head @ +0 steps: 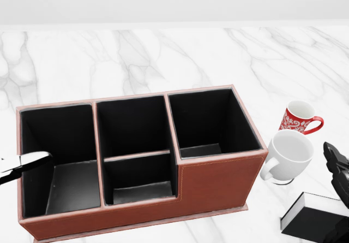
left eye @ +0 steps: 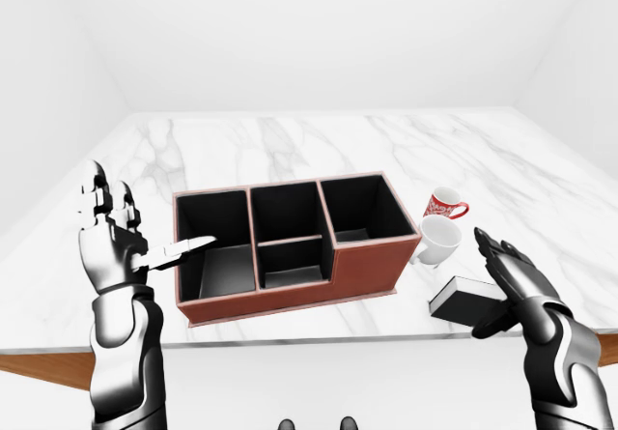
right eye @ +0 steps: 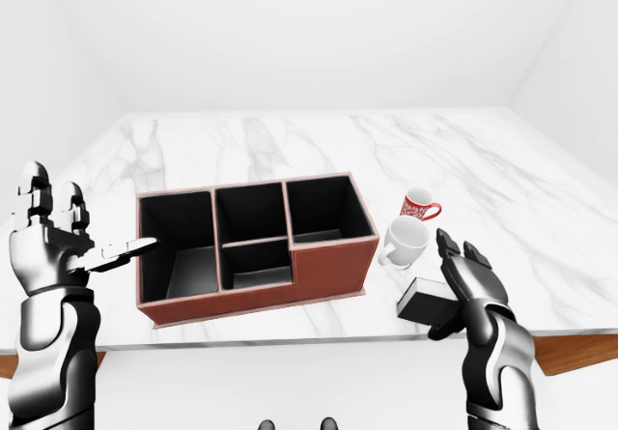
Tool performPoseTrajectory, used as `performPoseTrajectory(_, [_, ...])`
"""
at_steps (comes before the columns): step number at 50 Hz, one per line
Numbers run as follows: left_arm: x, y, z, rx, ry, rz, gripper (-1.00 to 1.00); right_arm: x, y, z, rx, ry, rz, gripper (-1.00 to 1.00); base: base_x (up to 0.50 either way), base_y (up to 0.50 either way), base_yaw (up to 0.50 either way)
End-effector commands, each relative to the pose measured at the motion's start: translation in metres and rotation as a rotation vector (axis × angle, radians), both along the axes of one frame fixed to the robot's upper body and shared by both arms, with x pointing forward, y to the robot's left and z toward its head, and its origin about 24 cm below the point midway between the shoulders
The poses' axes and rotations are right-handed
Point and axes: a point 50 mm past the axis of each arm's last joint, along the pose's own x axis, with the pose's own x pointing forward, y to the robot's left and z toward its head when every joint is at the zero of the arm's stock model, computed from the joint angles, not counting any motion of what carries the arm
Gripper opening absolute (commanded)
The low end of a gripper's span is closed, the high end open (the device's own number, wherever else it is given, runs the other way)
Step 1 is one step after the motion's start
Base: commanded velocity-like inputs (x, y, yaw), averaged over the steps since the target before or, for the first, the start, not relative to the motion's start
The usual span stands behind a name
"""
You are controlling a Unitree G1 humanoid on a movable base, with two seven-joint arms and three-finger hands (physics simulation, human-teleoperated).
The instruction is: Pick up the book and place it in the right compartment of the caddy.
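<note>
Lying flat on the marble table (left eye: 290, 140) near its lower edge, the black book (left eye: 463, 300) is sitting to the right of the caddy (left eye: 290, 290), apart from it. The right hand (left eye: 510, 280) is hovering over the book's right end, fingers spread. Behind the book, a white mug (left eye: 439, 240) and a red mug (left eye: 446, 204) are standing together. The left hand (left eye: 114, 237) is raised left of the caddy, fingers spread, thumb reaching over its left rim.

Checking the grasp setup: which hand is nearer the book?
Right. The right hand is open over the book at the caddy's right end. The left hand is open at the caddy's far left, away from the book.
</note>
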Motion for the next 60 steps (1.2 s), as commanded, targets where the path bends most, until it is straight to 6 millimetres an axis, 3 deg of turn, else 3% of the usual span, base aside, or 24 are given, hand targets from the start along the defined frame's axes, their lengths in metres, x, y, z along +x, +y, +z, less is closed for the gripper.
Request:
performPoseTrajectory(1, [0.001,-0.001,-0.001,0.003,0.006,-0.002,1.0,0.008,0.003,0.001,-0.019,0.005,0.027,1.0,0.0,0.0,0.0])
performPoseTrajectory(10, [0.0,0.0,0.0,0.003,0.001,-0.001,1.0,0.012,0.001,-0.005,-0.021,0.017,0.021,1.0,0.0,0.0,0.0])
performPoseTrajectory(19, [-0.001,0.001,0.002,0.004,-0.009,0.002,1.0,0.001,-0.001,-0.015,0.007,0.084,0.014,1.0,0.0,0.0,0.0])
performPoseTrajectory(31, [-0.001,0.002,0.005,0.008,-0.02,0.007,1.0,0.013,-0.005,-0.024,-0.005,0.108,0.01,1.0,0.0,0.0,0.0])
performPoseTrajectory(56, [0.0,0.003,0.002,0.001,-0.007,0.008,1.0,0.003,-0.01,-0.048,-0.004,0.196,-0.011,1.0,0.0,0.0,0.0])
performPoseTrajectory(57, [0.0,0.003,0.001,0.001,-0.005,0.008,1.0,0.002,-0.009,-0.047,-0.005,0.197,-0.009,0.73,0.0,0.0,0.0])
performPoseTrajectory(58, [0.0,0.003,0.001,0.0,-0.003,0.008,1.0,0.003,-0.009,-0.046,-0.005,0.196,-0.006,-0.41,0.0,0.0,0.0])
performPoseTrajectory(59, [0.0,0.003,0.001,0.0,-0.003,0.008,1.0,0.003,-0.009,-0.046,-0.005,0.196,-0.006,-0.41,0.0,0.0,0.0])
performPoseTrajectory(60, [0.0,0.003,0.001,-0.001,-0.001,0.007,1.0,0.004,-0.008,-0.043,-0.004,0.185,-0.002,-1.0,0.0,0.0,0.0])
